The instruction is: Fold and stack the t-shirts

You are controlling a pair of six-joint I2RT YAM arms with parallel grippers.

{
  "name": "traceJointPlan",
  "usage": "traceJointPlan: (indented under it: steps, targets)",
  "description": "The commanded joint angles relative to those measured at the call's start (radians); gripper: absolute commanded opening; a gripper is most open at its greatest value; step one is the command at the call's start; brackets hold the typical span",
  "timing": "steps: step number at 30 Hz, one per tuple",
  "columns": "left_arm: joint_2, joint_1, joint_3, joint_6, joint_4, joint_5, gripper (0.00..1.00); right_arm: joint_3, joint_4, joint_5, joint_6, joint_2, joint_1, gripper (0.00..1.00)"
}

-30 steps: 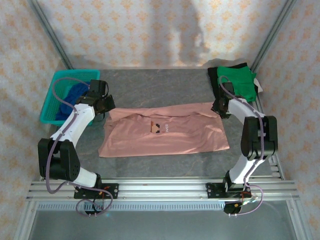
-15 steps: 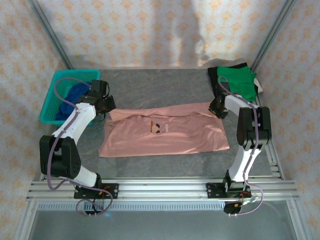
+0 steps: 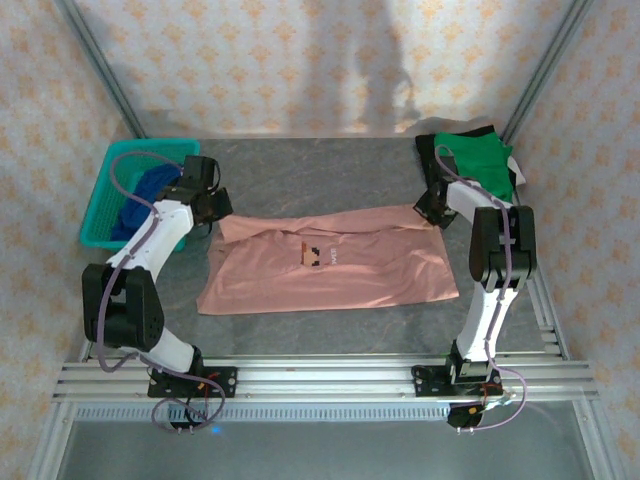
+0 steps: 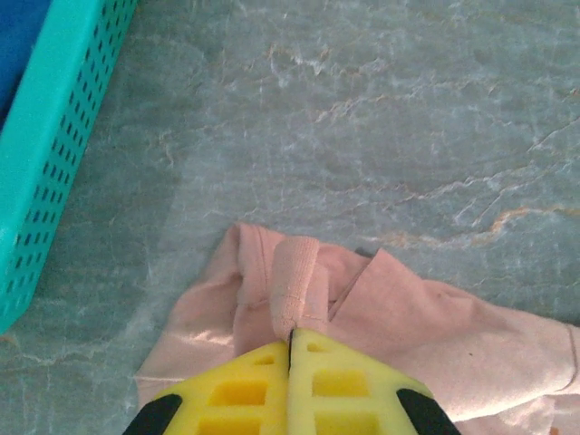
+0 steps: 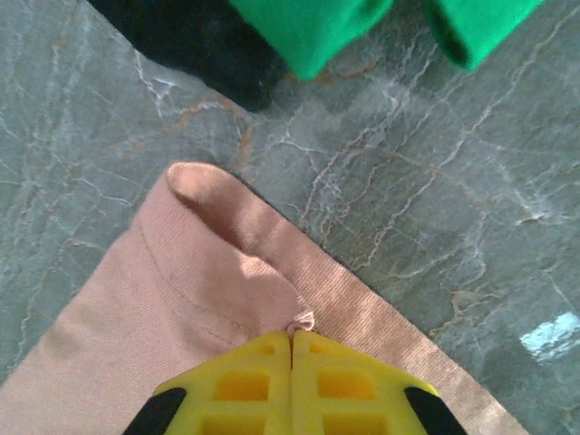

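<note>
Top external view: pink t-shirt partly folded — wrist views: left gripper and right gripper clamped on its edges.

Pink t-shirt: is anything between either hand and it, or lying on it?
Nothing visible. The left hand and right hand are each shut on a far corner of the pink t-shirt; its surface lies bare, with the green t-shirt and teal basket apart from it.

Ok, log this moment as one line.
left gripper: shut on pink t-shirt | right gripper: shut on pink t-shirt | green t-shirt: far right
</note>
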Motion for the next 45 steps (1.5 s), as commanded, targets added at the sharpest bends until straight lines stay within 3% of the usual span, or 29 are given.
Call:
traceJointPlan:
  steps: [1, 12, 19, 23, 30, 37, 45]
  targets:
    - [0.027, 0.009, 0.129, 0.020, -0.030, -0.030, 0.00, 0.094, -0.073, 0.063, -0.036, 0.000, -0.001, 0.00]
    - [0.147, 0.017, 0.421, 0.022, -0.088, 0.003, 0.00, 0.350, -0.158, 0.138, -0.155, 0.086, -0.003, 0.00]
    - [0.166, 0.029, 0.450, 0.018, -0.106, 0.020, 0.00, 0.336, -0.142, 0.094, -0.170, 0.074, -0.003, 0.00]
    - [0.063, 0.029, 0.341, -0.011, -0.094, 0.080, 0.00, 0.142, -0.018, 0.033, -0.165, -0.062, -0.002, 0.00]
    - [-0.324, -0.001, -0.134, -0.134, 0.008, 0.115, 0.00, -0.133, 0.104, 0.054, -0.198, -0.222, -0.003, 0.00]
    - [-0.570, -0.050, -0.444, -0.259, -0.001, 0.092, 0.00, -0.208, 0.106, 0.036, -0.175, -0.221, -0.004, 0.00]
    - [-0.650, -0.068, -0.571, -0.319, -0.060, 0.060, 0.00, -0.232, 0.028, 0.110, -0.156, -0.200, -0.018, 0.07]
